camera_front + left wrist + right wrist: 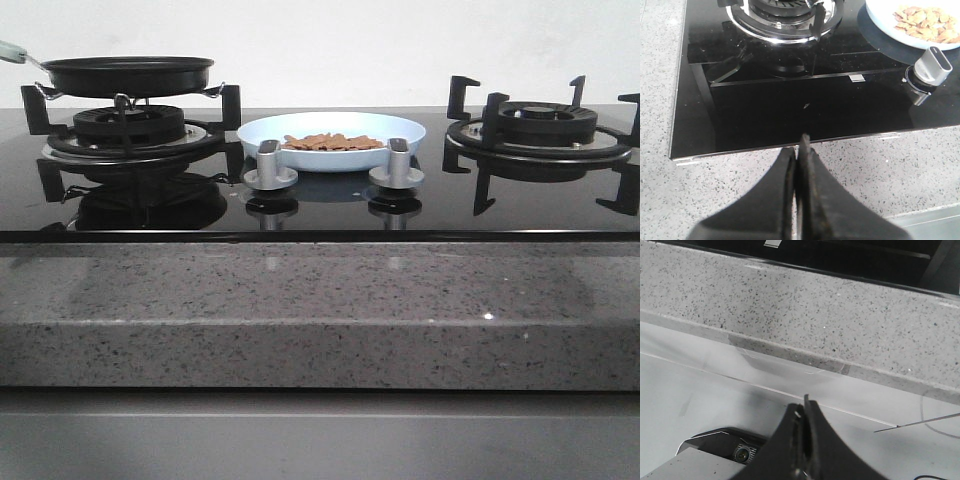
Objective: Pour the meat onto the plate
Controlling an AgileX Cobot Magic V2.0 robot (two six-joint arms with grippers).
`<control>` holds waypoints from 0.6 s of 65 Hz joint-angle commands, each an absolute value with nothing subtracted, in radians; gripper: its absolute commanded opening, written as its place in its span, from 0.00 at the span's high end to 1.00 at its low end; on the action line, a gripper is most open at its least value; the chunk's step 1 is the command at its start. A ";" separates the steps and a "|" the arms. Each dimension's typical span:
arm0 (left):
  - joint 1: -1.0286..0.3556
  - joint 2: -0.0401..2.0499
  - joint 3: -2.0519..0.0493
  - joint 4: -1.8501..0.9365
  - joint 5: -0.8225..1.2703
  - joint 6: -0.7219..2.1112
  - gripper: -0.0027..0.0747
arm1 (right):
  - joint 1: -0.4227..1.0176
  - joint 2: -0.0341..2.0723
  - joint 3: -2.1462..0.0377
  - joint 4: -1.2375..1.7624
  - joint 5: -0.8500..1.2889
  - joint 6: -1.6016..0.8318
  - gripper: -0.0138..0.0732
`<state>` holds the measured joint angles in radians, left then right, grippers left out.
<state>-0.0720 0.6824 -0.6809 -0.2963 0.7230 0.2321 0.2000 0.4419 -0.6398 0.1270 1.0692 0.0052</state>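
Front view: meat (pixel 332 142) on plate (pixel 331 140); no writing seemingly legible

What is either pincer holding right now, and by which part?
Nothing. The left pincer and the right pincer are both shut on nothing. The meat already lies on the plate.
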 commanded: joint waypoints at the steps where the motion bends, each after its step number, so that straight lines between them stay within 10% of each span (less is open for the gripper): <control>1: -0.080 0.680 -0.708 -0.317 0.656 0.222 0.99 | 0.199 0.448 -0.665 0.131 1.018 0.000 0.97; 39: -0.076 0.450 -0.705 -0.275 0.656 0.222 0.99 | 0.199 0.448 -0.665 0.131 1.018 0.000 0.97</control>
<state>-0.0720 0.5275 -0.6809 -0.2779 0.7230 0.2321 0.2000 0.4419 -0.6398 0.1270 1.0692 0.0052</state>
